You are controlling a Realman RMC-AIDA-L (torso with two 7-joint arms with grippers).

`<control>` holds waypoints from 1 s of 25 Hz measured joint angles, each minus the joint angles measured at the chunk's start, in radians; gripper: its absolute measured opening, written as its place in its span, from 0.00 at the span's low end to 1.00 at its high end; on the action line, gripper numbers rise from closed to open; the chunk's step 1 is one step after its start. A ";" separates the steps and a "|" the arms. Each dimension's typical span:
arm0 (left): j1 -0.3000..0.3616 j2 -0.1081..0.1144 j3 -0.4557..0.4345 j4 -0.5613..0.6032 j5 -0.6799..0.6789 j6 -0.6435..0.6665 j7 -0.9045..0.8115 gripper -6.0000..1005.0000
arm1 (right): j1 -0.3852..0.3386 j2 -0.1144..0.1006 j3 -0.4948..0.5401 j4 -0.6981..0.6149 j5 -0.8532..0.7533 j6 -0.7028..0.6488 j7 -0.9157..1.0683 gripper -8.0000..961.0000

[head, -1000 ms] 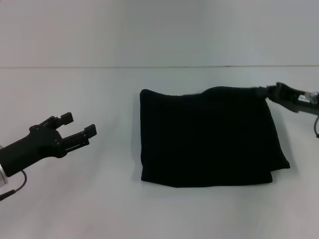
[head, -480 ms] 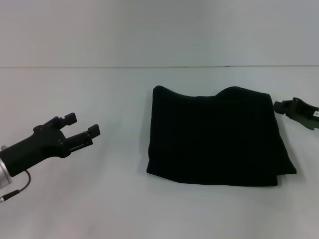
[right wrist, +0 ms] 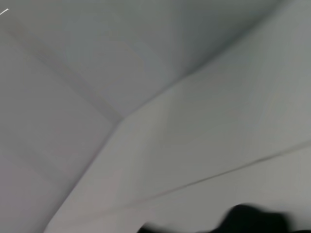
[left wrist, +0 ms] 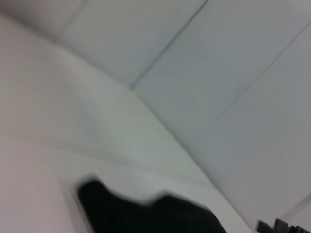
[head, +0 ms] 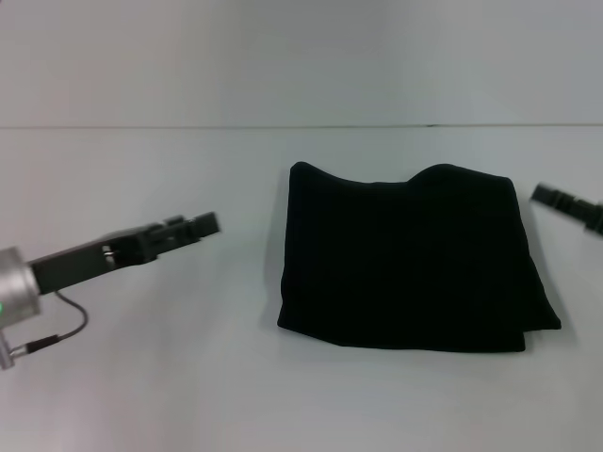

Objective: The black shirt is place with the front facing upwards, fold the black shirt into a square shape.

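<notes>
Head view shows the black shirt (head: 415, 259) lying folded on the white table (head: 188, 377), right of the table's middle. It forms a rough four-sided block, darker than everything around it, with no lettering or label showing on the upper face. Its far edge is uneven: the far left corner stands up slightly, the edge dips in the middle, then rises in a soft hump toward the far right. The left edge runs nearly straight. At the near right corner a lower layer sticks out past the layer above it, so that corner is not square. No gripper touches the cloth.

The left gripper (head: 200, 226) hangs over bare table to the left of the shirt, apart from it, pointing toward its left edge. From this side the gap between its fingers cannot be made out, so whether it is open or closed cannot be told.

The right gripper (head: 545, 195) shows only as a dark tip at the right edge, just beside the shirt's far right corner but clear of it; its opening cannot be told.

Both wrist views catch only a blurred dark strip of the shirt against the pale table and wall.
</notes>
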 joint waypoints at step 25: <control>-0.328 -0.038 0.344 -0.109 0.191 -0.548 -0.657 0.90 | -0.140 0.087 -0.026 -0.013 -0.232 -0.234 -0.772 0.89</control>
